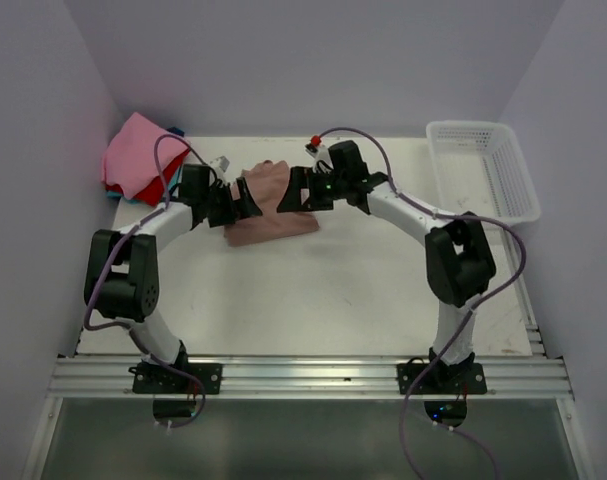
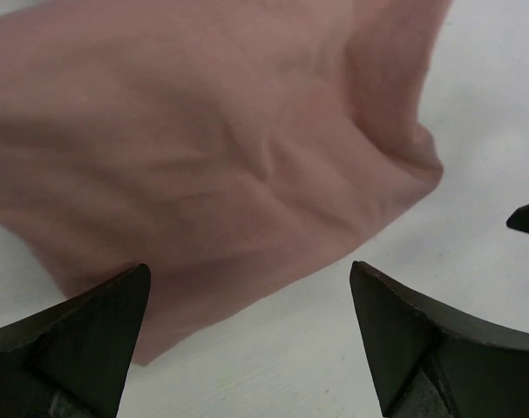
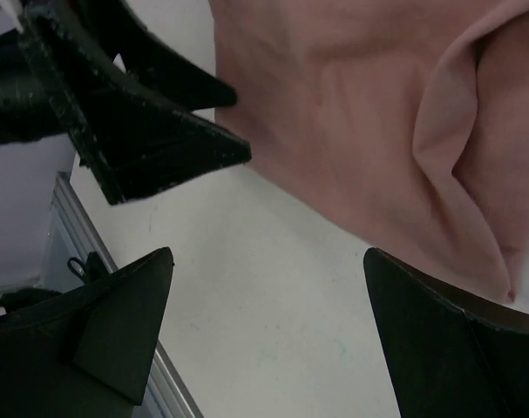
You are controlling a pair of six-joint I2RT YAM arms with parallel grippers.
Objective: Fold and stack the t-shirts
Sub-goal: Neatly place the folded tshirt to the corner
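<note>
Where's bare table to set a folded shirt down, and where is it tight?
Widest bare table: from the dusty-pink shirt to the near rail. A smaller strip lies between the right tool and the basket. Crowded: left tool beside the shirt stack.

We see a plain dusty-pink t-shirt [image 1: 273, 218] with no print showing, on the white table [image 1: 313, 290]. The folded t-shirts [image 1: 138, 160] run bright pink over red, with a blue edge. The basket [image 1: 483, 165] is white lattice. The left gripper [image 1: 251, 197] and right gripper [image 1: 293, 190] are black.
</note>
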